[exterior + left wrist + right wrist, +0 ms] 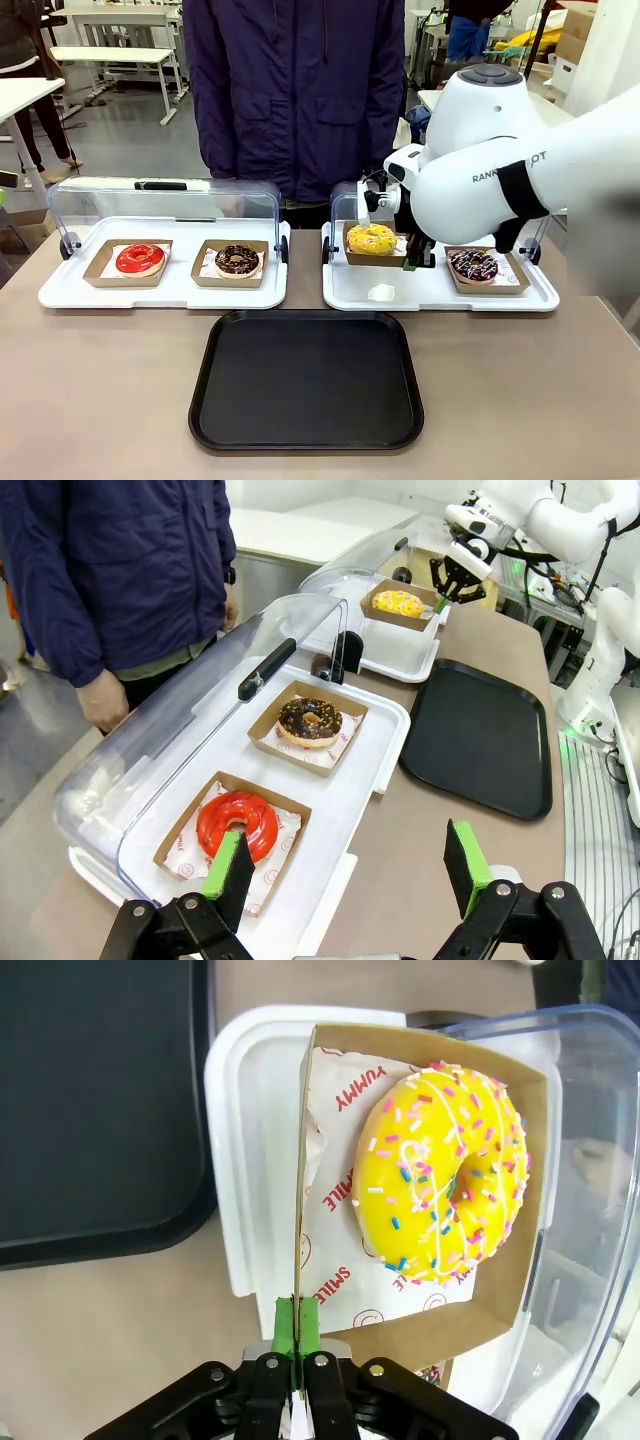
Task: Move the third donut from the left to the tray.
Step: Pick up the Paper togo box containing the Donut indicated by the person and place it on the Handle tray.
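- Yellow-iced, sprinkled third donut (pixel 440 1170) in its cardboard holder (pixel 300 1130), on printed white paper.
- Right tool (pixel 297 1320) clamped on holder's side wall, green pads pressed together on the card edge.
- In front view, holder looks held up above the floor of the right white tray (pixel 440 295), at its left end, under the raised clear lid.
- Dark chocolate sprinkled donut (pixel 473 264) in the same white tray, to the right.
- Black tray (pixel 305 385) on the bench, nearer the robot, bare.
- Left white tray (pixel 165 292) with red-iced donut (pixel 140 258) and chocolate donut (pixel 237 260).
- Left tool (pixel 347 865) with fingers wide apart, gripping nothing, hanging beside the red-iced donut's end of that tray.
- Person in dark blue jacket (pixel 295 90) at the far side.
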Controlling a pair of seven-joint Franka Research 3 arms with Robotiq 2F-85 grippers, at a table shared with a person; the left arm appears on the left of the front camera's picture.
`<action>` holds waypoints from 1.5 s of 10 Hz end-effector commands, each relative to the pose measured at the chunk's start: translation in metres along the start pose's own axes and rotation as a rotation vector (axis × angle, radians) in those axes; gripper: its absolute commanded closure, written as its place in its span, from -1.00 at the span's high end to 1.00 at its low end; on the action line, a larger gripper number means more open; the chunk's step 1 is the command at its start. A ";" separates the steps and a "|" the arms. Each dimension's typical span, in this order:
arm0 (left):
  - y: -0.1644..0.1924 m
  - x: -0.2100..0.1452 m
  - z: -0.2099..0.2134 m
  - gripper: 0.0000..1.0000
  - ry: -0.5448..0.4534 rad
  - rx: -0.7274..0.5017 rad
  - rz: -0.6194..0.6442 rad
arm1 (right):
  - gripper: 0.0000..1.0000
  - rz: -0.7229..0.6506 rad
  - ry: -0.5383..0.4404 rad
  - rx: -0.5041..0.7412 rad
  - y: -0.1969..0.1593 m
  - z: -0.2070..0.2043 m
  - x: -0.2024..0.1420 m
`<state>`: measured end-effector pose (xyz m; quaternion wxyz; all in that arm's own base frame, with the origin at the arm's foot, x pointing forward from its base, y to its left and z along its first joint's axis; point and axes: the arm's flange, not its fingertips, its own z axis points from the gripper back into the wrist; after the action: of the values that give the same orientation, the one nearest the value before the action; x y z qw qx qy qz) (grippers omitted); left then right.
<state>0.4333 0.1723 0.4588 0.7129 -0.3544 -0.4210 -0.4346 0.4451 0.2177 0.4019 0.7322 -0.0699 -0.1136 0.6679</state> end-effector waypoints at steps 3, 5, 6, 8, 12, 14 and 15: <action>-0.002 0.003 0.000 1.00 0.006 -0.003 0.007 | -0.96 -0.055 -0.003 -0.056 0.062 0.013 -0.001; -0.002 0.003 0.000 1.00 0.006 -0.003 0.007 | -0.96 -0.066 -0.023 -0.057 0.098 0.021 0.005; -0.002 0.003 0.000 1.00 0.006 -0.003 0.007 | -0.96 -0.060 -0.033 -0.045 0.110 0.024 0.010; -0.002 0.003 0.000 1.00 0.006 -0.003 0.007 | -0.96 -0.059 -0.032 -0.027 0.125 0.021 0.022; -0.002 0.003 0.000 1.00 0.006 -0.003 0.007 | -0.96 -0.039 -0.043 0.017 0.161 0.004 0.056; -0.002 0.003 0.000 1.00 0.006 -0.003 0.007 | -0.96 -0.035 -0.032 0.013 0.169 -0.003 0.063; -0.002 0.003 0.000 1.00 0.006 -0.003 0.007 | -0.96 -0.038 -0.033 0.012 0.173 -0.008 0.065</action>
<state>0.4334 0.1723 0.4588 0.7129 -0.3543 -0.4210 -0.4346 0.2961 0.3019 0.3645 0.7348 -0.0497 -0.1063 0.6681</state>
